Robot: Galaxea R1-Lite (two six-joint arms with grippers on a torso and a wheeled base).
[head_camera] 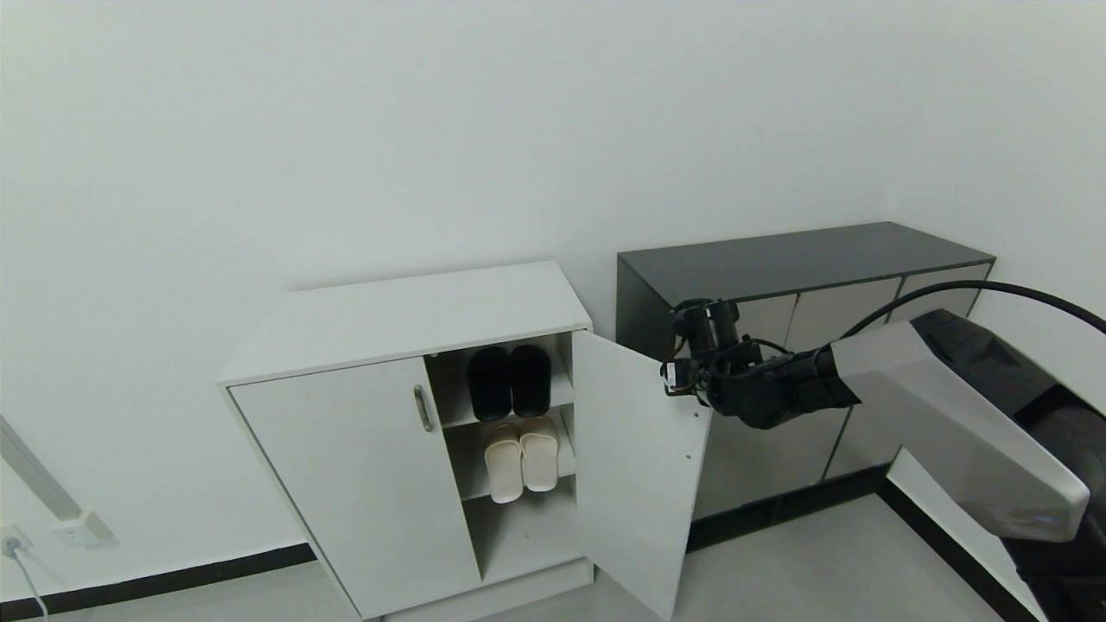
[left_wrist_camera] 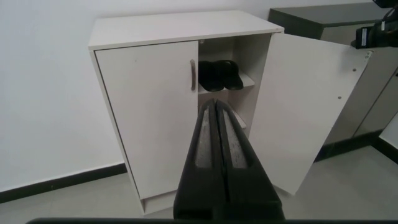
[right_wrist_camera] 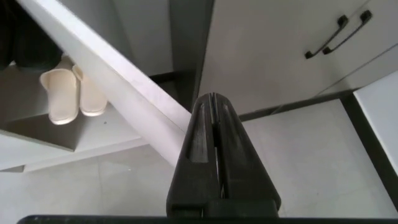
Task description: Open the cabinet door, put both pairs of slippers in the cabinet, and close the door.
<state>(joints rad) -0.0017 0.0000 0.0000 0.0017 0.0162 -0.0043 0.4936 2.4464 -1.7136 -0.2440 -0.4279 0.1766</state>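
Inside the white cabinet (head_camera: 406, 320), black slippers (head_camera: 510, 380) are shelved above cream slippers (head_camera: 521, 458); the left gripper (left_wrist_camera: 216, 104) and right gripper (right_wrist_camera: 213, 102) are pinched narrow, empty, the latter beside the cabinet's open door (head_camera: 635, 466).

Counts, as seen from my own arms. White cabinet (head_camera: 406, 315): one. Its doors: two, namely one shut door (head_camera: 354, 484) and one open door (head_camera: 635, 466). Door handle (head_camera: 423, 408): one, on the shut door. Shelves inside the open half: two, an upper shelf (head_camera: 563, 393) and a lower shelf (head_camera: 566, 466). Pairs of slippers: two, four slippers in all; one black pair (head_camera: 510, 382) and one cream pair (head_camera: 521, 458). Dark-topped sideboard (head_camera: 795, 259): one, with two bar handles (right_wrist_camera: 341, 37) counted on its front. My grippers: two, one left gripper (left_wrist_camera: 217, 109) and one right gripper (right_wrist_camera: 213, 99).
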